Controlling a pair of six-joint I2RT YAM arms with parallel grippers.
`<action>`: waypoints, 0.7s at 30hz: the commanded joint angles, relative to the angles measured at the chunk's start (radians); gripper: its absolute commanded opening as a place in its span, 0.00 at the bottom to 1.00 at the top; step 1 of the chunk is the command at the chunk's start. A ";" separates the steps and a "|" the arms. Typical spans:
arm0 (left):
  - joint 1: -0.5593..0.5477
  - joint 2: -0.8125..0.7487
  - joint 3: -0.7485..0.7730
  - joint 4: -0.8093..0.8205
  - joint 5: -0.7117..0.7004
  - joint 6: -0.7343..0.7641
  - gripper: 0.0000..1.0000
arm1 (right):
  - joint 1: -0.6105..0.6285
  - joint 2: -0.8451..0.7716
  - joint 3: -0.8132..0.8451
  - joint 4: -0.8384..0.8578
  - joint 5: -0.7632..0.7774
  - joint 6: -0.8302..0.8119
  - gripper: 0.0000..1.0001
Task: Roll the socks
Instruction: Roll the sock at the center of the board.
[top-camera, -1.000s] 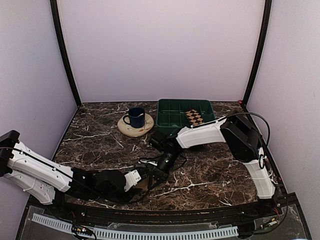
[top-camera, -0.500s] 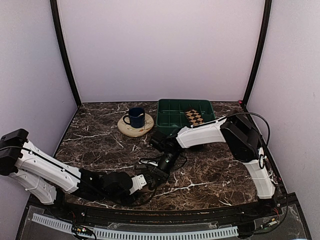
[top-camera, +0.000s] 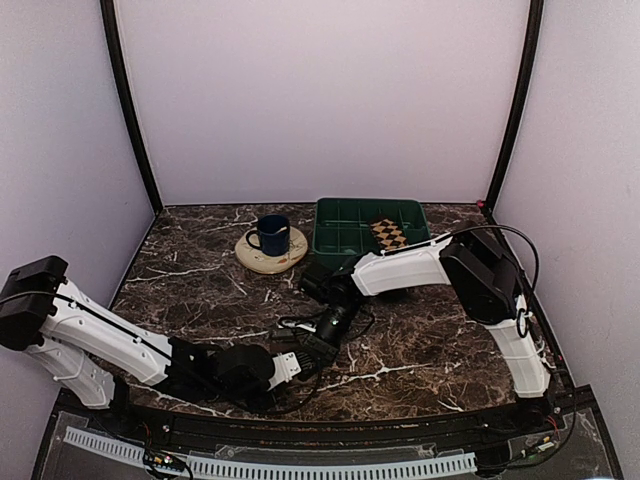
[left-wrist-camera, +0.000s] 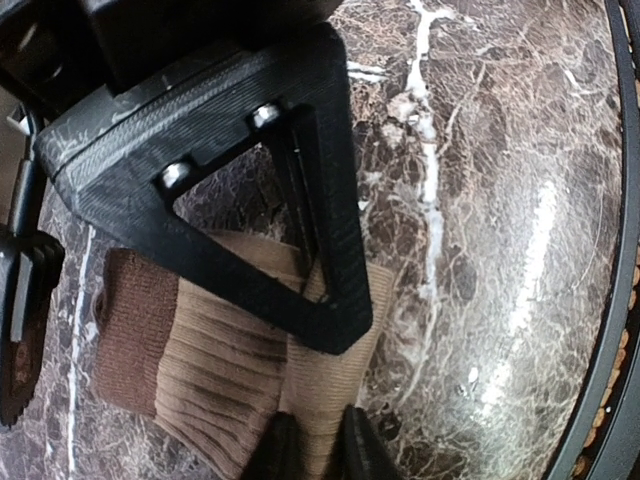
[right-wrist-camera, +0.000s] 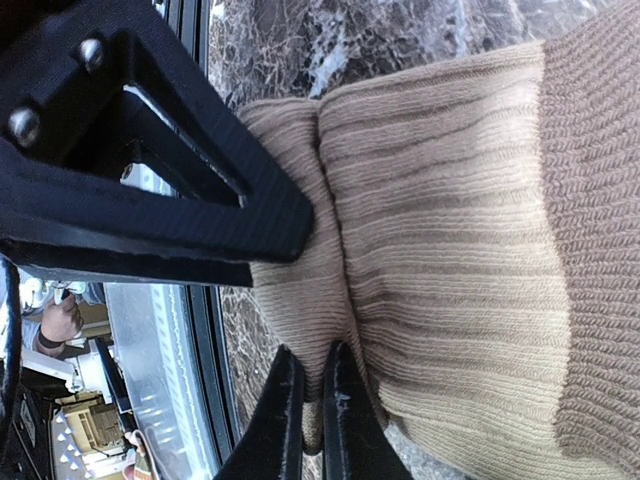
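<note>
A tan sock (left-wrist-camera: 220, 370), ribbed and partly rolled with a brown band (left-wrist-camera: 130, 320) at one end, lies on the marble near the table's front. My left gripper (left-wrist-camera: 318, 450) is closed on a fold at the sock's edge, with fabric between its fingertips. My right gripper (right-wrist-camera: 312, 400) pinches another fold of the same tan sock (right-wrist-camera: 450, 230), its fingertips nearly touching. In the top view both grippers, left (top-camera: 305, 352) and right (top-camera: 322, 335), meet over the sock and hide it. The argyle sock (top-camera: 388, 234) rests in the green tray (top-camera: 330, 240).
A dark blue mug (top-camera: 270, 235) stands on a round wooden coaster (top-camera: 290, 260) left of the tray. Cables trail by the right gripper. The table's black front rail (left-wrist-camera: 620, 300) runs close to the sock.
My left arm has slid right and lower onto the sock, and its jaws have narrowed on the fabric. The right arm has stayed still.
</note>
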 joint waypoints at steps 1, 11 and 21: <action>-0.005 0.013 0.027 -0.030 0.015 0.011 0.15 | -0.004 0.042 0.006 -0.055 0.036 -0.017 0.02; -0.005 0.069 0.057 -0.062 0.017 0.002 0.16 | -0.004 0.043 0.008 -0.061 0.030 -0.022 0.02; -0.005 0.086 0.078 -0.069 -0.004 0.019 0.22 | -0.005 0.048 0.012 -0.067 0.029 -0.025 0.02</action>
